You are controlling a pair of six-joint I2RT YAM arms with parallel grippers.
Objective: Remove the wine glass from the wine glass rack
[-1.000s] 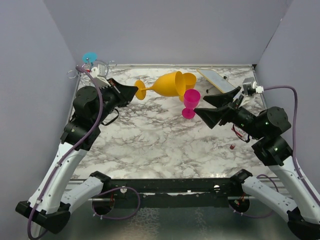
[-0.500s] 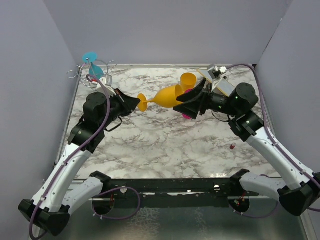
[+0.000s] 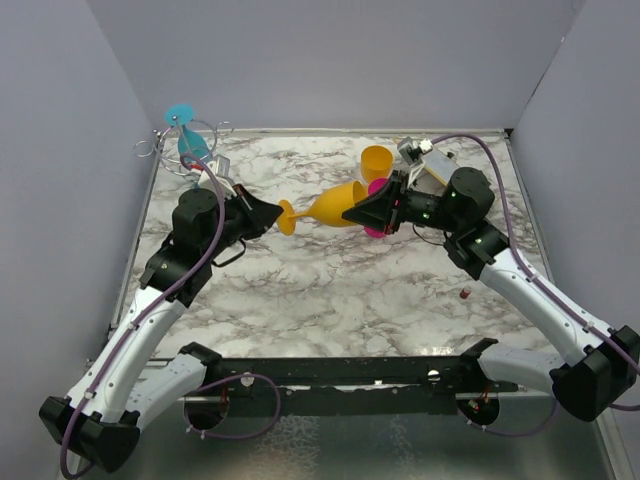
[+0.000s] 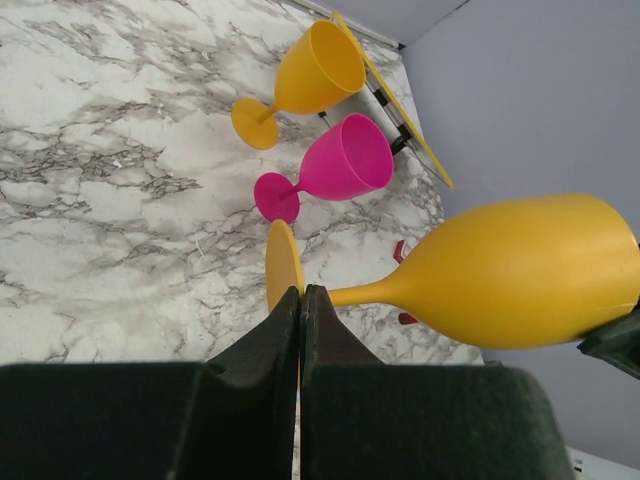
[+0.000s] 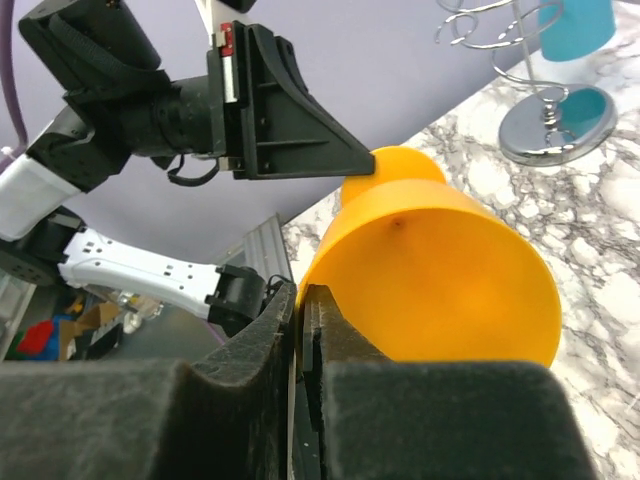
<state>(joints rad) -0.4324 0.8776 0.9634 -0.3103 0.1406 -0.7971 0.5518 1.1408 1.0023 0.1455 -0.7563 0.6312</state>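
Wine glass (image 3: 325,208) hovers sideways over marbled table (image 3: 330,290) between lavender walls (image 3: 330,60).

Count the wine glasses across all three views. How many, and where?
4. A teal glass hangs on the rack, back left; an orange glass is held between the left gripper and right gripper; a second orange glass and a pink glass stand behind it.

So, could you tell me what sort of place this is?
Probably a robot test booth: plain grey walls box in a marble-print table, with two arms bolted at its near edge and coloured wine glasses as props.
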